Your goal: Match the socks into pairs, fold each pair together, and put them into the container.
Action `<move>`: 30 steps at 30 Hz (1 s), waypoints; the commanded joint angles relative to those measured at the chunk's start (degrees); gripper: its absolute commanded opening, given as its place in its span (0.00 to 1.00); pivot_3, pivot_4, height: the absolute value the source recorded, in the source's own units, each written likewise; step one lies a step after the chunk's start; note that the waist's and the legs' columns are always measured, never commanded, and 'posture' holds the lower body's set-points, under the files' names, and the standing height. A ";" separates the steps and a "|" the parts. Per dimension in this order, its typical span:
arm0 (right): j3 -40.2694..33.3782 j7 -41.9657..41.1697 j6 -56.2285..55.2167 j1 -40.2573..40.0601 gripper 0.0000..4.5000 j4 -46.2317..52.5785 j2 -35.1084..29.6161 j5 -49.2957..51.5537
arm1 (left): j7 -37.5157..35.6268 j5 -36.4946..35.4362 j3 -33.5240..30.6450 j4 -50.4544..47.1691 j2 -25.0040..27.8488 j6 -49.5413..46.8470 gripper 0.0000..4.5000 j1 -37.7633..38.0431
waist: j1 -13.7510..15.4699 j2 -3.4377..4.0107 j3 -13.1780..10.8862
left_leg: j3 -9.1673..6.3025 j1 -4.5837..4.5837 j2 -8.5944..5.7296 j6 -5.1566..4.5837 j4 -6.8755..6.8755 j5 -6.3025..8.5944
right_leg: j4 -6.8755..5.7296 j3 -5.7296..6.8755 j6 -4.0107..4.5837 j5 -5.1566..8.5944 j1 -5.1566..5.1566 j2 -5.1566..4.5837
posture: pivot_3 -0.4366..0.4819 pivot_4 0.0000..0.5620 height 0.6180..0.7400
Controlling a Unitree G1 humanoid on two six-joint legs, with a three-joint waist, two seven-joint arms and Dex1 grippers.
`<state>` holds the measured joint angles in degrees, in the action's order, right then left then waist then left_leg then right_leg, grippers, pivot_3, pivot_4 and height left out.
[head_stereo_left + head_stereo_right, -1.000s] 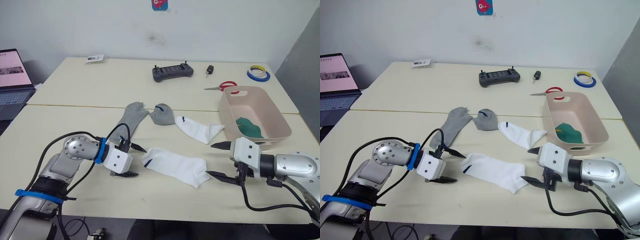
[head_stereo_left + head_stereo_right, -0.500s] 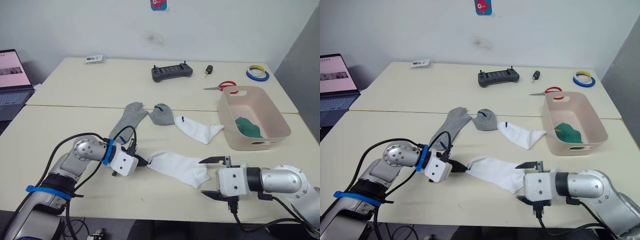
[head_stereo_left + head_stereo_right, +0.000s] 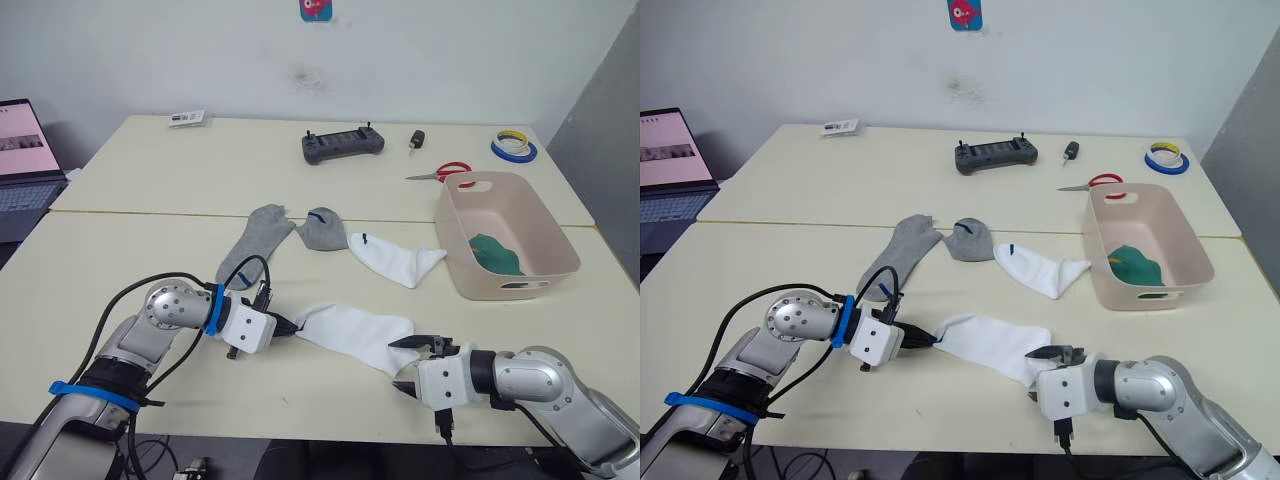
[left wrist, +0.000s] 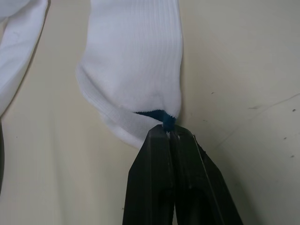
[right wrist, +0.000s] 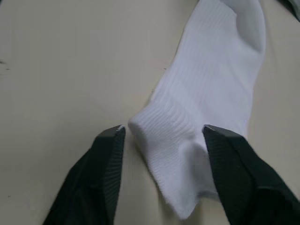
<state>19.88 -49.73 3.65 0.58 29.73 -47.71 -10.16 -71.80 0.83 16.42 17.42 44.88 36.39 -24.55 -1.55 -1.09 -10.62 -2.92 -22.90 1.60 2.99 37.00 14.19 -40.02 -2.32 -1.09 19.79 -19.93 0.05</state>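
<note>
One pair at most looks finished: something green [image 3: 497, 254] lies in the pale pink container [image 3: 545, 236] at the right of the table [image 3: 150, 190], and whether it is both green socks folded together cannot be told. Four socks are still out. Two grey ones, a long grey sock [image 3: 254, 242] and a bunched grey sock [image 3: 323, 231], lie side by side in the middle, with the far white sock [image 3: 396, 260] just right of them, near the container. The near white sock [image 3: 352, 334] stretches between the two arms: the left gripper [image 3: 287, 325] is clamped tight on its toe at the blue mark (the left wrist view shows the fingers pressed together on the fabric), while the right gripper [image 5: 161, 132] stands spread apart around the cuff end, not yet closed on it. By my reckoning the task is about a third done: the white pair and the grey pair still need matching, folding and placing in the container.
</note>
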 commanded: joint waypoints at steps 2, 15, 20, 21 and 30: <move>-1.27 0.57 -0.23 0.13 0.26 -0.39 0.99 -0.41 | 0.42 -0.74 -0.73 -1.93 1.15 -0.62 0.00 0.95 | 0.00 0.00 0.00 | 0.00 0.00 -0.01 0.00 0.00 0.00 | 0.00 -0.01 0.00 0.00 0.00 0.00 | 0.48 0.27 0.97; -11.36 -14.72 24.81 -1.12 0.01 16.78 -6.45 36.48 | -16.67 -34.33 -5.66 -36.76 25.05 -48.84 0.00 17.43 | -0.29 -0.02 -0.03 | -0.14 0.01 0.16 -0.01 -0.02 0.00 | -0.02 -0.08 0.03 0.01 0.06 -0.07 | 0.48 0.27 0.97; -14.55 -13.84 39.67 2.19 0.01 18.32 -10.30 53.12 | -18.40 -44.52 -7.28 -39.52 31.96 -68.66 0.00 19.14 | 0.01 -0.02 -0.03 | -0.17 0.19 0.05 -0.02 -0.02 0.01 | 0.09 0.02 0.01 0.03 0.36 -0.06 | 0.48 0.27 0.97; -14.20 -12.94 41.82 3.13 0.01 17.66 -10.23 54.38 | -18.04 -44.85 -6.91 -39.21 31.89 -71.17 0.00 19.06 | -0.05 -0.02 -0.03 | -0.17 0.19 0.05 -0.03 -0.03 0.02 | 0.10 0.01 0.01 0.03 0.34 -0.04 | 0.48 0.27 0.97; -3.30 -0.38 49.43 11.40 0.01 3.49 -2.21 44.14 | -9.09 -36.53 1.61 -28.00 17.44 -84.67 0.00 8.21 | -0.05 -0.07 -0.04 | -0.07 -0.01 0.04 -0.03 0.00 0.02 | 0.04 -0.04 0.02 0.04 0.06 0.17 | 0.48 0.27 0.97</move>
<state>15.43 -51.76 53.16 10.79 34.40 -50.40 36.40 -82.25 -37.53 17.00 -12.20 63.10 -46.81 -14.71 -1.60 -1.16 -10.66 -3.00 -22.97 1.64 2.96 37.00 14.21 -40.00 -2.36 -1.06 19.83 -19.95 0.22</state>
